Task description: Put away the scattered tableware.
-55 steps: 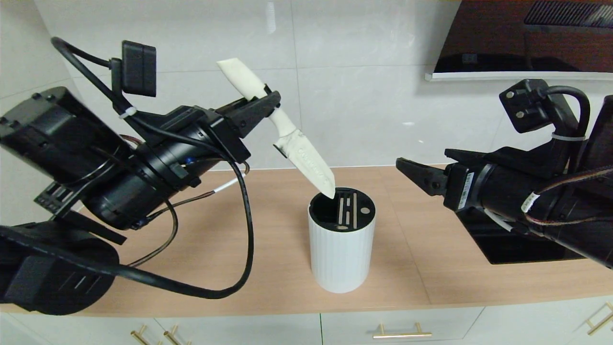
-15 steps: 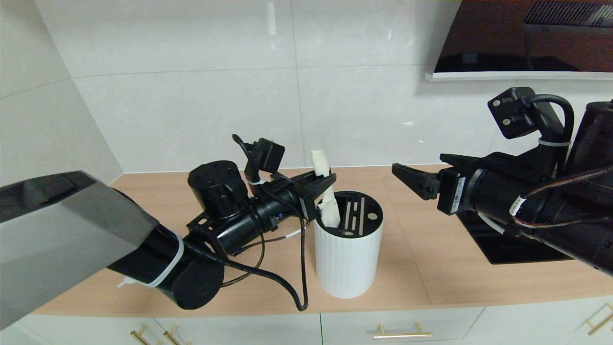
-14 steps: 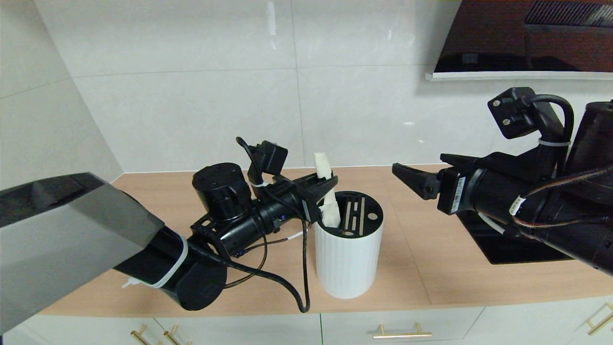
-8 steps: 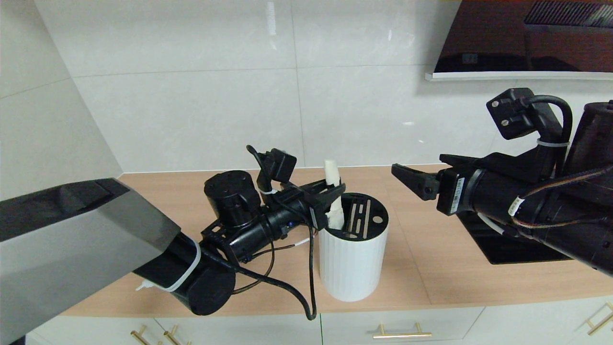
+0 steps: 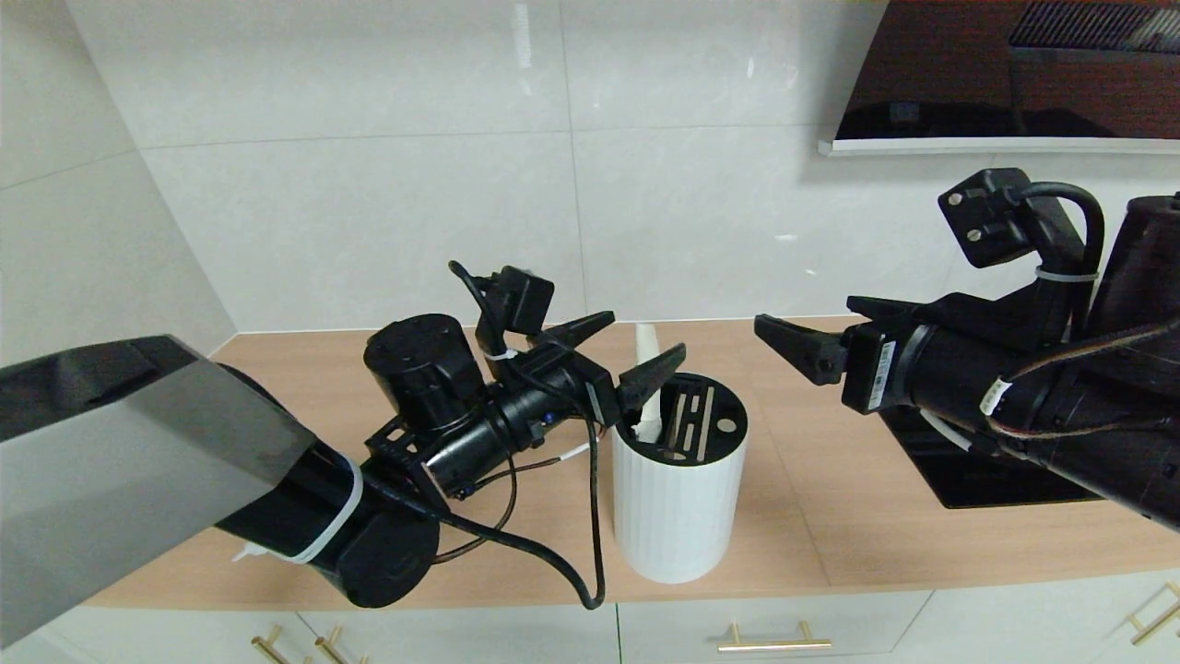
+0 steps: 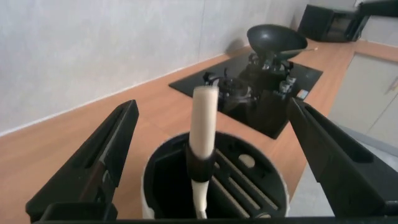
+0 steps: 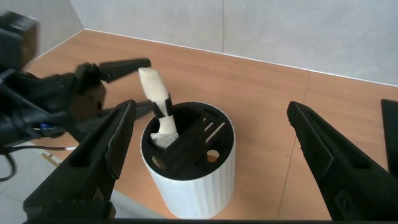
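Note:
A white ribbed knife holder (image 5: 679, 503) stands on the wooden countertop (image 5: 516, 369). A white knife (image 5: 648, 355) sits blade-down in one of its slots, with only the handle sticking up. My left gripper (image 5: 645, 333) is open, one finger on each side of the handle and not touching it. The left wrist view shows the handle (image 6: 204, 121) upright above the holder's rim (image 6: 155, 180) and between the spread fingers (image 6: 102, 152). My right gripper (image 5: 804, 318) hangs open to the right of the holder, above the counter. In the right wrist view the holder (image 7: 196, 183) and handle (image 7: 155, 93) lie ahead.
A black cooktop (image 5: 977, 475) is set into the counter at the right, with a dark wok (image 6: 277, 38) on it. A range hood (image 5: 996, 74) hangs at the upper right. Tiled wall runs behind. Cabinet drawers with brass handles (image 5: 772, 641) lie under the counter's front edge.
My left gripper lowered the knife from above into the holder, then opened and let go of the handle. The holder shifted slightly right. The right arm has barely moved.

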You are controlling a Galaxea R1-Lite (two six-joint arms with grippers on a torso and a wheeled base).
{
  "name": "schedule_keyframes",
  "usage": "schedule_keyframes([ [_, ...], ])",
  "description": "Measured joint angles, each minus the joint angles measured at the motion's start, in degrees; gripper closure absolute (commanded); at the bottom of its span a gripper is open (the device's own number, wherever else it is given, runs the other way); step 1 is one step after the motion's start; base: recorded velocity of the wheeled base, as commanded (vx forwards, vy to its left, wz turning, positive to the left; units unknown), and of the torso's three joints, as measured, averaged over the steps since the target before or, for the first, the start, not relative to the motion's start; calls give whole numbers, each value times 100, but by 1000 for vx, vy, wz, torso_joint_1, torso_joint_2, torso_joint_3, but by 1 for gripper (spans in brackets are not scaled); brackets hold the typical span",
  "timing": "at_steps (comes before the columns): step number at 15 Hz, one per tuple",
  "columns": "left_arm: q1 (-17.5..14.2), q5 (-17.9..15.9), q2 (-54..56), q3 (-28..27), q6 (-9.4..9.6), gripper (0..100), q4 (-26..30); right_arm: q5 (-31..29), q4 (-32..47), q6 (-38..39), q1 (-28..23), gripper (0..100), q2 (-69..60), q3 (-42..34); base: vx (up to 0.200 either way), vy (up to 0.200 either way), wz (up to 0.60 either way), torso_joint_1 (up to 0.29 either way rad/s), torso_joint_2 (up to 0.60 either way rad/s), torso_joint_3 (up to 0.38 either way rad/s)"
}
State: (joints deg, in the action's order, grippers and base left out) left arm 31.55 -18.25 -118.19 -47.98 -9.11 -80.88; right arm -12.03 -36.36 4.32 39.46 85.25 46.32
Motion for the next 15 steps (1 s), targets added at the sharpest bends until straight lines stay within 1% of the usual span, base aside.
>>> schedule_keyframes([
  [3,-44,41,383,271,-6,0,12,-69,-1,-7,-2,0,-68,1,0,0,0,0,0,0],
  [5,-201,55,1100,703,-22,0,69,-105,5,-7,-2,0,-361,-93,0,0,0,0,0,0],
  [6,-322,68,1612,1078,-35,0,135,-112,24,-9,-2,0,-606,-168,0,0,0,0,0,0],
  [8,-653,77,2627,2098,-46,0,244,-176,49,-60,-22,0,-1180,-418,0,0,0,0,0,0],
  [10,-1259,68,3694,3132,-93,0,324,-235,201,-266,-256,0,-1937,-896,0,0,0,0,0,0],
  [11,-1548,63,4178,3506,-167,0,345,-219,358,-350,-440,0,-2378,-1137,0,0,0,0,0,0],
  [13,-1929,52,5127,4066,-345,0,575,-173,856,-439,-918,0,-3362,-1598,0,0,0,0,0,0],
  [14,-2022,51,5617,4214,-384,0,953,-162,1196,-432,-1163,0,-3867,-1780,0,0,0,0,0,0],
  [15,-2078,51,6151,4291,-408,0,1501,-151,1601,-422,-1378,0,-4380,-1931,0,0,0,0,0,0],
])
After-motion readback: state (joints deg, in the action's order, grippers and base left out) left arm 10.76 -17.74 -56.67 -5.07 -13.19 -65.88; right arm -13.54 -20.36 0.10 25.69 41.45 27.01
